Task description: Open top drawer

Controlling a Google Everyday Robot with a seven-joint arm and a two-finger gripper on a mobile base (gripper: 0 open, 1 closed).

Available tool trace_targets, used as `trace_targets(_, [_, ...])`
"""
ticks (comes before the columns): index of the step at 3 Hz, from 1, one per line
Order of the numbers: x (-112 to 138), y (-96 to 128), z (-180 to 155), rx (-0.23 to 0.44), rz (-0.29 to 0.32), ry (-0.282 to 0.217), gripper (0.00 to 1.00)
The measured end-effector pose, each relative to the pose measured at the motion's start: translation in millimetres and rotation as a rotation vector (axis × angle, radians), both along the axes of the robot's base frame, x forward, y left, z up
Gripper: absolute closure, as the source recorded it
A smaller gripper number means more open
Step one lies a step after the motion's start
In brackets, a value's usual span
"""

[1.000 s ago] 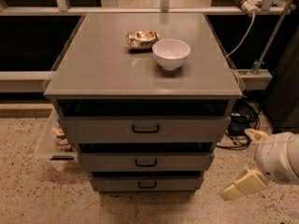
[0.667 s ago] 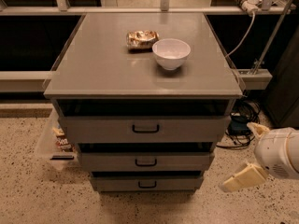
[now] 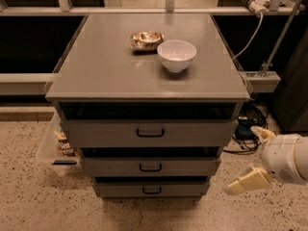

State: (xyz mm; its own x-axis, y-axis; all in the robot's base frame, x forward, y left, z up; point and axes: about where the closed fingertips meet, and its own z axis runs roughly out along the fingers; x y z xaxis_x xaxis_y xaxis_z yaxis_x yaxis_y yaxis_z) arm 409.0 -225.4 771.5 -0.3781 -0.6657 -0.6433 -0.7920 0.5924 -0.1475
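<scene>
The top drawer (image 3: 192,134) is the widest grey front, just under the cabinet top, with a small black loop handle (image 3: 150,133) at its centre. A dark gap shows above it. Two shorter drawer fronts (image 3: 150,167) sit below, each set further back. My gripper (image 3: 240,160) is low at the right of the cabinet, about level with the lower drawers and apart from them. Its two cream fingers (image 3: 246,181) are spread wide, open and empty, well right of the handle.
A white bowl (image 3: 176,55) and a crumpled snack bag (image 3: 146,40) sit on the cabinet top (image 3: 106,66). A clear bin of snacks (image 3: 57,146) stands on the floor at the left. Black cables (image 3: 250,124) lie at the right, by a dark cabinet (image 3: 293,90).
My gripper has barely moved at the right of the cabinet. The drawers have not moved.
</scene>
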Motion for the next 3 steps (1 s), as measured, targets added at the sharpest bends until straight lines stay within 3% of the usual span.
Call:
trace_targets(1, [22.0,9.7,-19.4,0.141,0.049,-0.063,0.00])
trace_targets(2, [40.1,17.1,-35.7,0.230,0.101,-0.099,0.00])
trace_targets(3, [53.7,21.8,-47.4,0.274,0.128,-0.105,0.00])
